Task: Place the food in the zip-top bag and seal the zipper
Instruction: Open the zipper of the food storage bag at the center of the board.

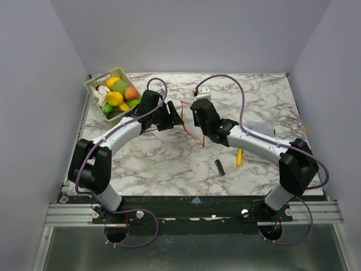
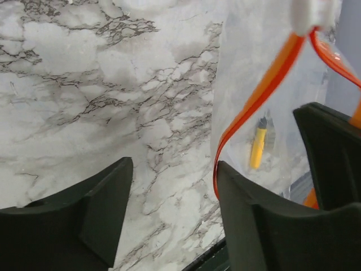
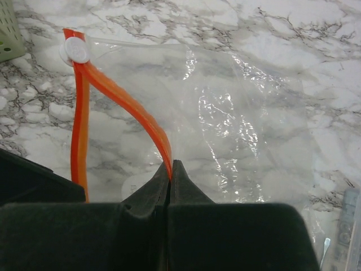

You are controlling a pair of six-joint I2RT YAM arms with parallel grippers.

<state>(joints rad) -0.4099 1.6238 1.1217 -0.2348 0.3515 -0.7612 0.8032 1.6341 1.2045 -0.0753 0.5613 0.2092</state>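
The food (image 1: 117,96), toy fruits and vegetables in yellow, orange, green and white, lies in a light green basket (image 1: 93,84) at the far left. The clear zip-top bag (image 3: 237,113) hangs limp over the marble between my grippers. Its red-orange zipper (image 3: 124,99) bends in a loop and carries a white slider (image 3: 75,51). My right gripper (image 3: 170,164) is shut on the zipper strip; in the top view it (image 1: 196,119) sits mid-table. My left gripper (image 2: 175,169) is open, and the zipper (image 2: 254,101) runs down to its right finger (image 2: 265,220). In the top view it (image 1: 176,118) is just left of the bag.
A small yellow-handled screwdriver (image 1: 239,157) and a small black comb-like piece (image 1: 219,166) lie on the marble near the right arm. The screwdriver also shows through the bag in the left wrist view (image 2: 258,147). A clear box (image 1: 260,129) sits at the right.
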